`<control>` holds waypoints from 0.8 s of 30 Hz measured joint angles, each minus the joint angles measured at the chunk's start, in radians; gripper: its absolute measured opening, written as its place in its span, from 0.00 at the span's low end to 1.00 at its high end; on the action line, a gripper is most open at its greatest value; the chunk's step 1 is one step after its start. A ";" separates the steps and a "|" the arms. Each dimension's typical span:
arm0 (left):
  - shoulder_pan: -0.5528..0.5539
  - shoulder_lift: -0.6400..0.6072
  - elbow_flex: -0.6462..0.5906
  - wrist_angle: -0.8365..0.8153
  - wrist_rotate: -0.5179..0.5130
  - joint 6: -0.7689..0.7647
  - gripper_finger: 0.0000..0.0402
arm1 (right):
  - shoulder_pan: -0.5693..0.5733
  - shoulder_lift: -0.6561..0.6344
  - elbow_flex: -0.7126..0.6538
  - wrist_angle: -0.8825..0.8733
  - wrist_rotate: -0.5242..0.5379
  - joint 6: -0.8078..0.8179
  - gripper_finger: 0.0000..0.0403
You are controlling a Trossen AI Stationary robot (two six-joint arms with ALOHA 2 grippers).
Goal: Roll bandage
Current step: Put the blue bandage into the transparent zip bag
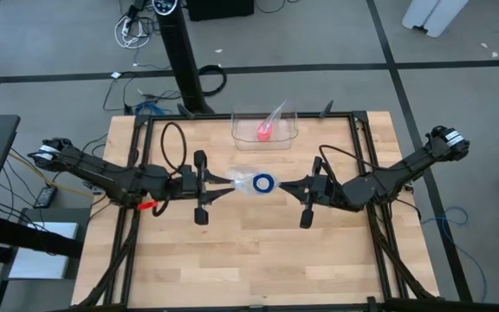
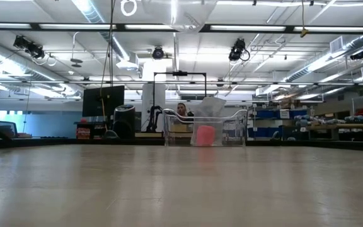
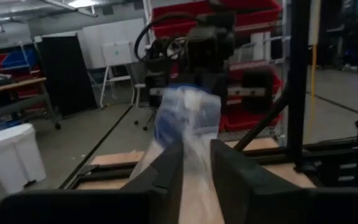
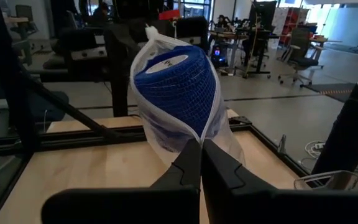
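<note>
The bright blue bandage point(image 1: 264, 183) is a rounded roll inside a clear plastic bag point(image 1: 248, 183), held up between my two grippers over the table's middle. My left gripper point(image 1: 230, 183) is closing on the bag's left side. My right gripper point(image 1: 284, 185) is shut on its right side. The right wrist view shows the roll point(image 4: 176, 87) inside the bag point(image 4: 222, 140). The left wrist view shows it dimly through the plastic point(image 3: 166, 124). The low view shows part of the bag at its top edge, but no grippers. My left gripper point(image 3: 196, 163) is closing on the clear bag's plastic point(image 3: 194, 146) between its two fingers, coming level from the table's left. The bag stretches away from the fingers toward my right gripper, clear of the table. My right gripper point(image 4: 200, 149) pinches a gathered edge of the bag point(image 4: 199, 138) just beside the roll, between its two fingertips, coming level from the table's right. The bag with the roll stands out beyond the fingertips, clear of the table.
A clear plastic bin point(image 1: 265, 128) stands at the table's far middle with a small pink-red roll point(image 1: 264, 132) in it; it also shows in the low view point(image 2: 205, 129). A person point(image 2: 181, 110) sits in the room beyond. Bare wood lies near and to both sides.
</note>
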 joint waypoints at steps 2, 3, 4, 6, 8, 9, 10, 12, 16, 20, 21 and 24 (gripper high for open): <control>0.000 0.000 0.008 0.007 0.026 0.000 0.15 | 0.000 0.000 0.000 -0.002 0.000 0.001 0.00; 0.000 0.000 0.012 0.009 0.030 0.000 0.11 | 0.001 0.000 0.000 -0.003 0.000 0.004 0.00; 0.000 0.000 0.015 0.009 0.031 0.000 0.07 | 0.003 0.000 0.000 -0.003 0.000 0.007 0.00; 0.000 0.000 0.018 -0.001 0.032 0.004 0.02 | 0.007 0.000 0.000 -0.004 0.000 0.007 0.00; 0.000 -0.001 0.019 -0.006 0.032 0.011 0.02 | 0.012 -0.002 0.000 -0.008 0.000 0.008 0.00; 0.000 -0.004 0.019 -0.017 0.032 0.015 0.02 | 0.016 -0.004 0.000 -0.014 0.000 0.013 0.00; 0.000 -0.005 0.019 -0.027 0.031 0.022 0.01 | 0.017 -0.009 0.000 -0.016 0.000 0.019 0.00; 0.000 -0.005 0.019 -0.038 0.027 0.033 0.01 | 0.025 -0.022 0.000 -0.022 0.000 0.026 0.00; 0.000 -0.021 0.019 -0.055 -0.015 0.072 0.01 | 0.037 -0.057 0.000 -0.034 0.000 0.027 0.00; 0.000 -0.046 0.042 -0.114 -0.059 0.100 0.01 | 0.046 -0.098 0.000 -0.042 0.000 0.029 0.00; 0.000 -0.045 0.056 -0.141 -0.067 0.107 0.01 | 0.047 -0.105 0.000 -0.047 0.000 0.029 0.00; -0.001 -0.040 0.084 -0.184 -0.080 0.107 0.00 | 0.047 -0.117 0.000 -0.060 0.000 0.029 0.00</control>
